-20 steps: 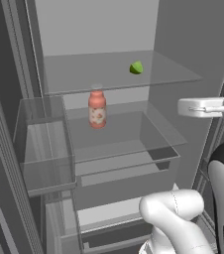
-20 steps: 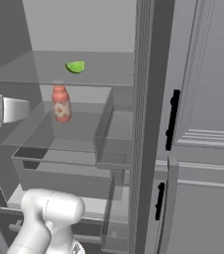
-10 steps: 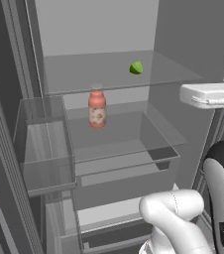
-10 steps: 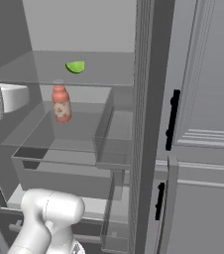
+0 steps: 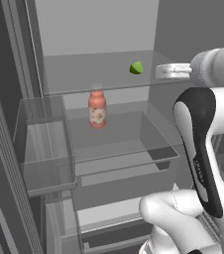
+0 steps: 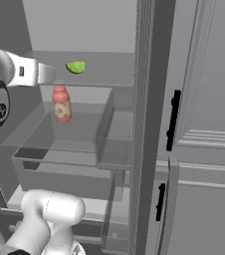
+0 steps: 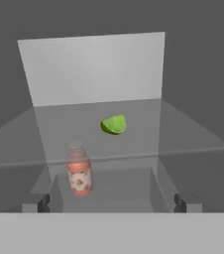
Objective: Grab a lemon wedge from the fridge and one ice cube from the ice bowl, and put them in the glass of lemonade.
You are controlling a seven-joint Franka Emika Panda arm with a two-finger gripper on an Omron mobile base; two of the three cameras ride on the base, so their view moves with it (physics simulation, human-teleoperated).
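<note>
The fridge [image 5: 99,25] stands open in front of me. On its upper glass shelf [image 5: 79,77] lies the lemon wedge [image 5: 136,67] [image 6: 75,66] [image 7: 114,124], a small yellow-green chunk. My gripper [image 5: 158,72] [image 6: 54,74] [image 7: 112,203] hovers level with that shelf, just in front of the wedge and pointing at it. It is open, its fingertips [image 7: 43,202] wide apart with nothing between them, and there is a clear gap to the wedge.
A pink-labelled bottle [image 5: 97,109] [image 6: 61,103] [image 7: 79,173] stands on the lower shelf above a clear drawer [image 5: 124,149]. A clear door bin [image 5: 44,144] hangs at the left. Light grey cabinets with black handles [image 6: 173,119] lie to the right of the fridge.
My hand has risen from bottle height to the upper shelf and moved in toward the lemon wedge. The jaws stay open. Wedge and bottle have not moved.
</note>
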